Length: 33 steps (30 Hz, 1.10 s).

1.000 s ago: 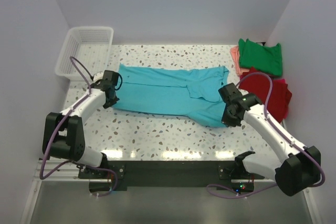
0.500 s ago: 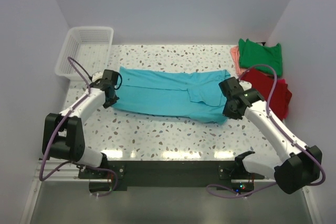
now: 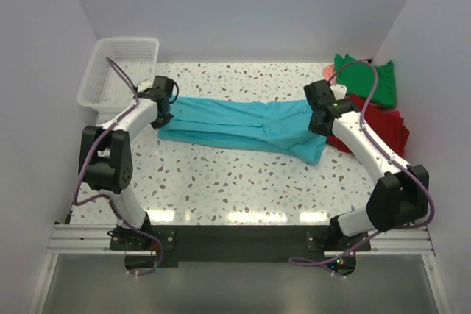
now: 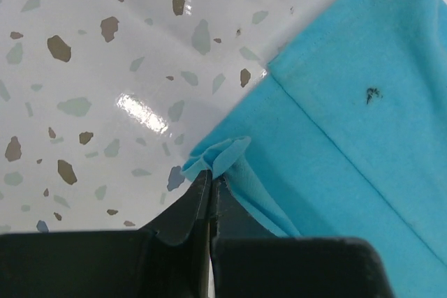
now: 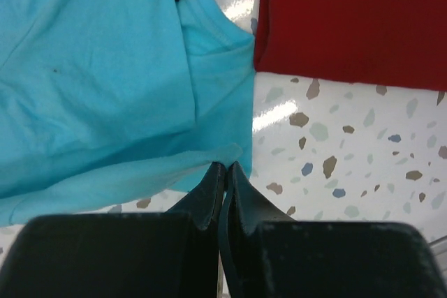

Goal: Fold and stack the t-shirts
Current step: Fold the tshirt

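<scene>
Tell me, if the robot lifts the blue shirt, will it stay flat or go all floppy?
Probably floppy: the turquoise t-shirt crumples into a little bunch where the left gripper pinches its corner. It would likely sag in the middle, since the right gripper only holds the other end's edge. It looks thin, so probably light.

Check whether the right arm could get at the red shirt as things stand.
Probably yes: the red shirt lies just beside the right gripper, nothing between, but it must first release the turquoise shirt.
</scene>
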{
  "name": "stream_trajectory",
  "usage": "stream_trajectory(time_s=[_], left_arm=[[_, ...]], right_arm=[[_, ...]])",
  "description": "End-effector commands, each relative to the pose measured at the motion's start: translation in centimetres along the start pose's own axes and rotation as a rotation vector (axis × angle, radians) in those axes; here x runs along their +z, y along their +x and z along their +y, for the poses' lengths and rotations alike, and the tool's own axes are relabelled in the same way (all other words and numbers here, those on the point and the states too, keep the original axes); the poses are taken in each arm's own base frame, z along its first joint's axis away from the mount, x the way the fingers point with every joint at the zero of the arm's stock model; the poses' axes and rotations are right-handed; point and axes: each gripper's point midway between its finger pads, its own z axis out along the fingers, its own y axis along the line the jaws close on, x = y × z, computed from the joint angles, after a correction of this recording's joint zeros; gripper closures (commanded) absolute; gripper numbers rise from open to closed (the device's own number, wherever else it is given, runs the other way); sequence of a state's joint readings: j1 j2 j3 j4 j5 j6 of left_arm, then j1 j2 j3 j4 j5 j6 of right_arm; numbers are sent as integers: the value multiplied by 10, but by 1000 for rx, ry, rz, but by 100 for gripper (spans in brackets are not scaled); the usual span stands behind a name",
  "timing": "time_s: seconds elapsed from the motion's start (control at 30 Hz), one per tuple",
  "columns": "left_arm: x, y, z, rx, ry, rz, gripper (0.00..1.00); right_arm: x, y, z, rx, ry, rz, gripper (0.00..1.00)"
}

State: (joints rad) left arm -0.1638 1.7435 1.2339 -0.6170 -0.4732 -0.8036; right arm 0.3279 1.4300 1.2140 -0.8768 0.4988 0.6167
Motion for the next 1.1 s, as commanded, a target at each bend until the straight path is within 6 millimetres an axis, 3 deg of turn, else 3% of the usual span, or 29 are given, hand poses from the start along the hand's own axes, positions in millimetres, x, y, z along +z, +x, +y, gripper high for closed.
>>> stream_trajectory(time_s=[0.0, 0.3, 0.53, 0.6, 0.63, 0.67, 0.7, 0.73, 0.83, 0.93, 1.07], left_arm=[[14, -20, -11, -15, -30, -48, 100], [41, -34, -37, 12, -48, -48, 100], [48, -46, -50, 19, -36, -75, 99], [50, -45, -53, 22, -18, -82, 85], [48, -51, -58, 21, 13, -106, 70], [48, -52, -60, 20, 25, -111, 64], [49, -50, -58, 20, 26, -114, 59], [45, -55, -59, 11, 39, -133, 48], [36, -62, -56, -3, 45, -163, 39], [27, -66, -54, -17, 71, -187, 37], [15, -67, -55, -29, 112, -194, 35]], right_arm=[[11, -48, -4, 46, 11, -104, 100], [49, -72, 14, 38, 14, -81, 100], [74, -63, 27, 12, 22, -25, 100], [82, -61, 28, 12, 32, -16, 94], [84, -62, 29, 18, 33, -17, 86], [85, -65, 31, 21, 31, -23, 69], [89, -66, 31, 23, 37, -22, 65], [89, -69, 34, 32, 33, -31, 60], [91, -79, 35, 56, 37, -51, 57], [88, -89, 40, 76, 18, -73, 57], [85, -88, 46, 65, -17, -58, 59]])
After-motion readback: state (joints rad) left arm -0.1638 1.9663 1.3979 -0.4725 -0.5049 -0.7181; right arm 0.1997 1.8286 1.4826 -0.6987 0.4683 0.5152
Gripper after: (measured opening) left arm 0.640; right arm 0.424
